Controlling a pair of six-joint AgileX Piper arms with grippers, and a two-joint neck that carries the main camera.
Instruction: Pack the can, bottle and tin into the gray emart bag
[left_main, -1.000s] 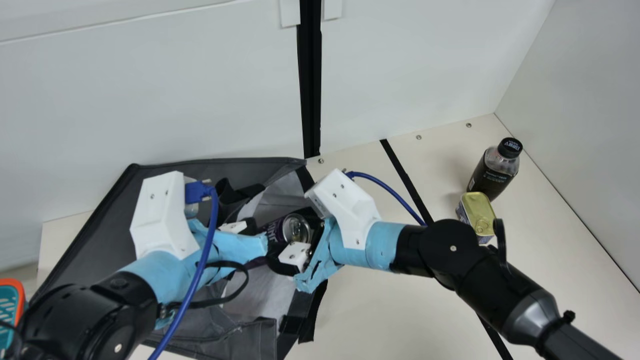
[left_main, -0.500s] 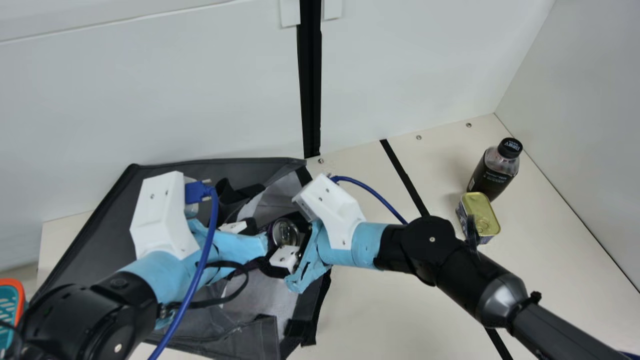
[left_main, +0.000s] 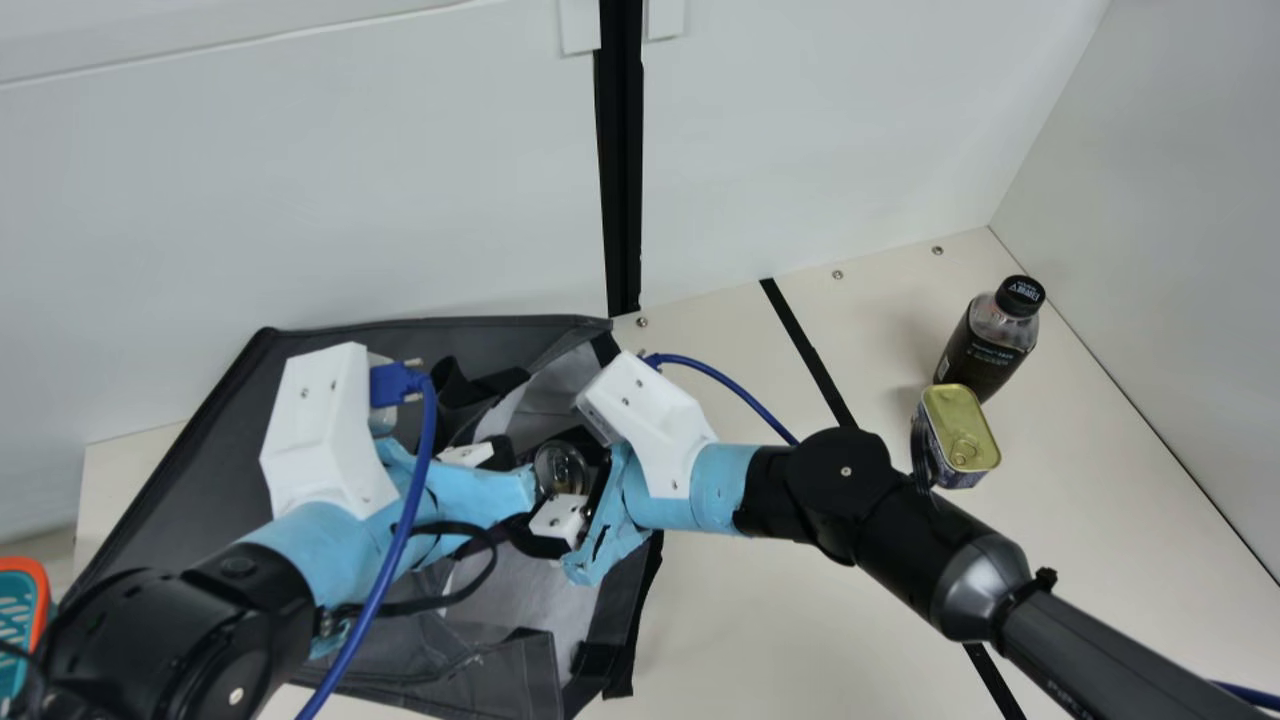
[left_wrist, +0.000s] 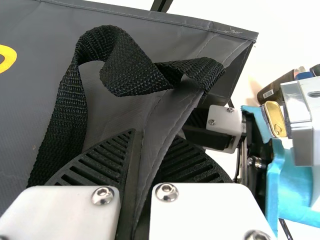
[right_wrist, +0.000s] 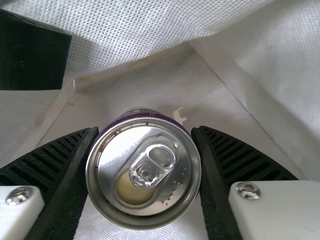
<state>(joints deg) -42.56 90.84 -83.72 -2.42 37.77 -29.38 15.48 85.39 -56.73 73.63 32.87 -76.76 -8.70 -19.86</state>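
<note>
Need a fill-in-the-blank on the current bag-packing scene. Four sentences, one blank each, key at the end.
The right pincer has closed on the ____.
The left pincer is clamped on the edge of the gray ____.
On the table, next to the bottle, is the ____.
The color of the bottle's cap is ____.

Missing words: can; bag; tin; black.
</note>
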